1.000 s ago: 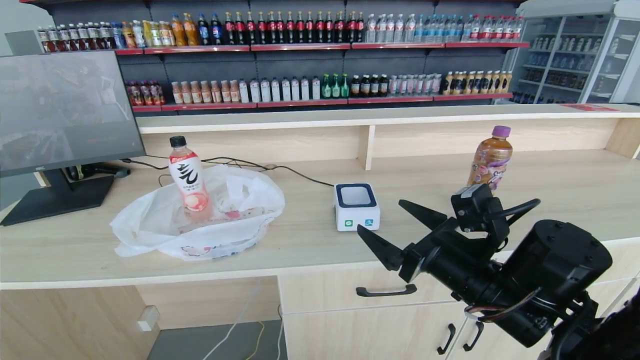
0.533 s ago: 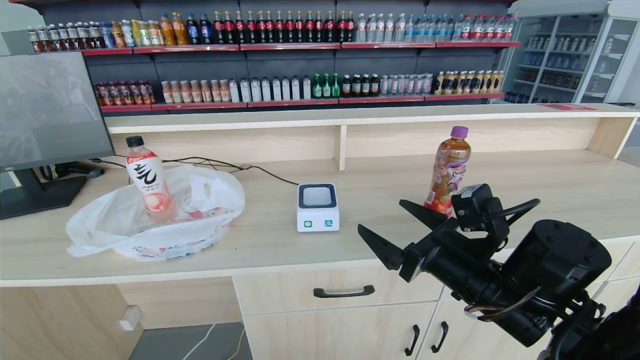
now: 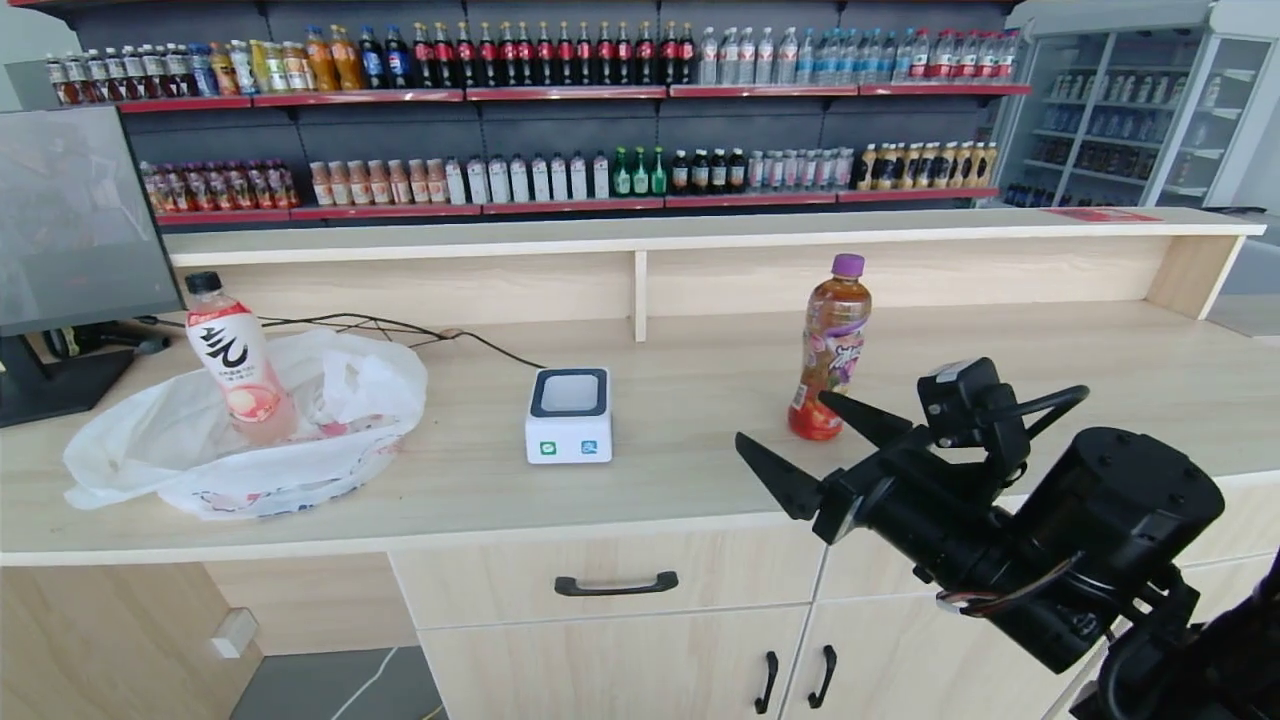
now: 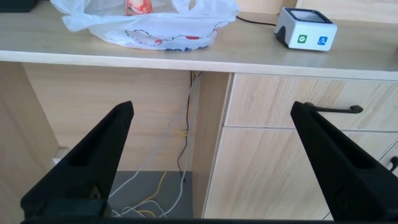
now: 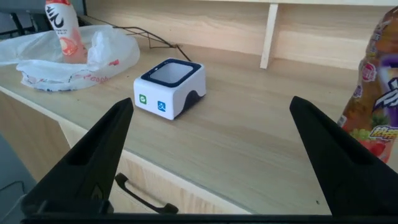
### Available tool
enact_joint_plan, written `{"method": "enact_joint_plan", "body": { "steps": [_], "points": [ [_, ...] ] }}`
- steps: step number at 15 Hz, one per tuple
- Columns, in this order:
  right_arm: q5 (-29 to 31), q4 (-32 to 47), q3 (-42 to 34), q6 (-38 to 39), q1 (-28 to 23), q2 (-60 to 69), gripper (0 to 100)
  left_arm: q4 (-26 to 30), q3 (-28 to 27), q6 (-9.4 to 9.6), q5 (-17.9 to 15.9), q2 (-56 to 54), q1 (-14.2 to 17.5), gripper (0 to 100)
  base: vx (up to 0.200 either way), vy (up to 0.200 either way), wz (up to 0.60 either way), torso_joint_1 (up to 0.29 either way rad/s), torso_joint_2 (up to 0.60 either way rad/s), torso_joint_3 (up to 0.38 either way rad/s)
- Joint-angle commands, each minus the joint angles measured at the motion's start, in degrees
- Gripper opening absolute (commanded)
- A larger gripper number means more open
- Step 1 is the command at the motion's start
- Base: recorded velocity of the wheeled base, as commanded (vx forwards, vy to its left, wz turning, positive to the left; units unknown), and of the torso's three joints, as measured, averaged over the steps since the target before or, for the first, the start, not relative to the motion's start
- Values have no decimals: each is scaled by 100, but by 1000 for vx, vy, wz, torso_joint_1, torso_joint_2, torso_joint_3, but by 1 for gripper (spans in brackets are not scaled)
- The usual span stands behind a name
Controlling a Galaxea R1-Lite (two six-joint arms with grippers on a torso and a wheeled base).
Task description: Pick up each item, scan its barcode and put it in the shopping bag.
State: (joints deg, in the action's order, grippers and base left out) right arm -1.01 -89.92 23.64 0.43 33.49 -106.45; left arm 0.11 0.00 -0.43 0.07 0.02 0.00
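Pale wood counter (image 3: 700, 400) runs the full width of the scene. At its far left stands a dark monitor (image 3: 70, 210) on a black foot.

Right of the monitor lies a white plastic shopping bag (image 3: 150, 440), slumped open on the counter. A pink-labelled bottle (image 3: 235, 365) with a black cap stands upright inside it, toward the bag's left side. A black cable (image 3: 400, 328) trails along the counter behind the bag.

Left gripper (image 4: 211, 106): released, fingers spread wide and holding nothing. It sits below counter level, facing the cabinet front, with the bag (image 4: 155, 31) above it on the counter.

A white scanner (image 3: 569, 415) with a dark-rimmed top window sits near the middle of the counter, well apart from the bag. A drawer with a black handle (image 3: 616, 584) lies below it.

Right of the scanner stands a tea bottle (image 3: 832, 350), orange with a purple cap, upright on the counter, not in the bag.

Right gripper (image 3: 781, 418): released, fingers spread wide, grasping nothing. It is held at the near edge of the counter, pointing left and far. The tea bottle (image 5: 379, 99) stands just beyond the far finger, outside the gap and apart from it. The scanner (image 5: 169, 88) shows through the gap, farther off.
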Motion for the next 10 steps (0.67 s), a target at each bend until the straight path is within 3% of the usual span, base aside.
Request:
{"method": "enact_joint_plan", "body": {
  "steps": [1,4,10],
  "points": [
    [5,-8,-17,1,-229,-16,100,-2,0,-1,1,-2,9,100,0,0,0,0,0,0],
    [-4,-8,-17,1,-694,-236,100,-11,0,34,-7,-2,0,100,0,0,0,0,0,0],
    [5,-8,554,1,-1160,-930,100,-11,0,34,-7,-2,0,100,0,0,0,0,0,0]
  ]
}}
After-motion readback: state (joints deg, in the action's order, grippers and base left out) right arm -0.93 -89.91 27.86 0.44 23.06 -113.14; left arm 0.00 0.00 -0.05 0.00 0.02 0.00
